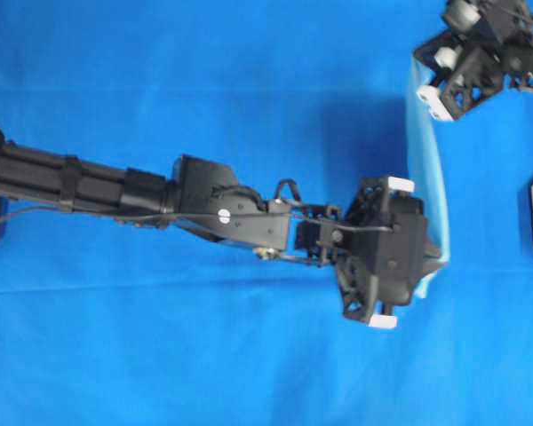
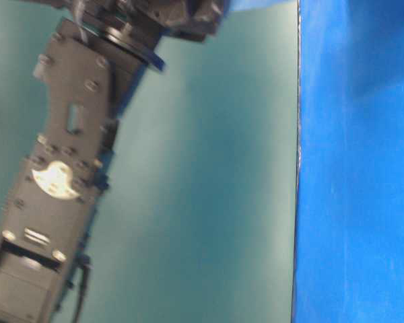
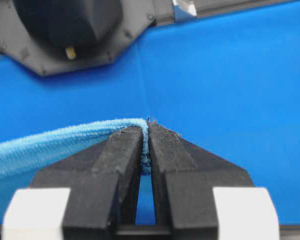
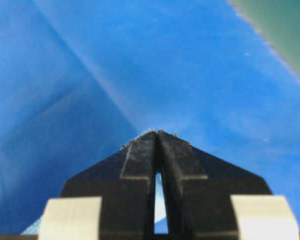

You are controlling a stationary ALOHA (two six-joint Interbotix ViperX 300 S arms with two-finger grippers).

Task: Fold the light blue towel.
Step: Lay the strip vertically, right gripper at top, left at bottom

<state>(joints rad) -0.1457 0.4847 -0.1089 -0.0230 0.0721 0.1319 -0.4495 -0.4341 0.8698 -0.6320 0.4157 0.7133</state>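
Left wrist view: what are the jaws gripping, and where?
The pale sky-blue microfibre towel, pinched at its hemmed edge between the shut jaws.

Royal-blue covering [image 1: 204,80] spans the tabletop.
A teal-green wall [image 2: 215,188] stands behind it, under even light, with faint creases in the cloth.

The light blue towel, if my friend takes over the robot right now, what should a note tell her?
Left gripper: fingers shut on the light blue towel, pinching its hem.
Right gripper: fingers shut on the same towel; a bit of its edge shows between them.
Towel: in the overhead view it shows as a narrow strip stretched between the two grippers, over the blue table covering.
Done: both ends gripped.
Left: no finished fold shows yet; the towel has to be laid down folded and let go.
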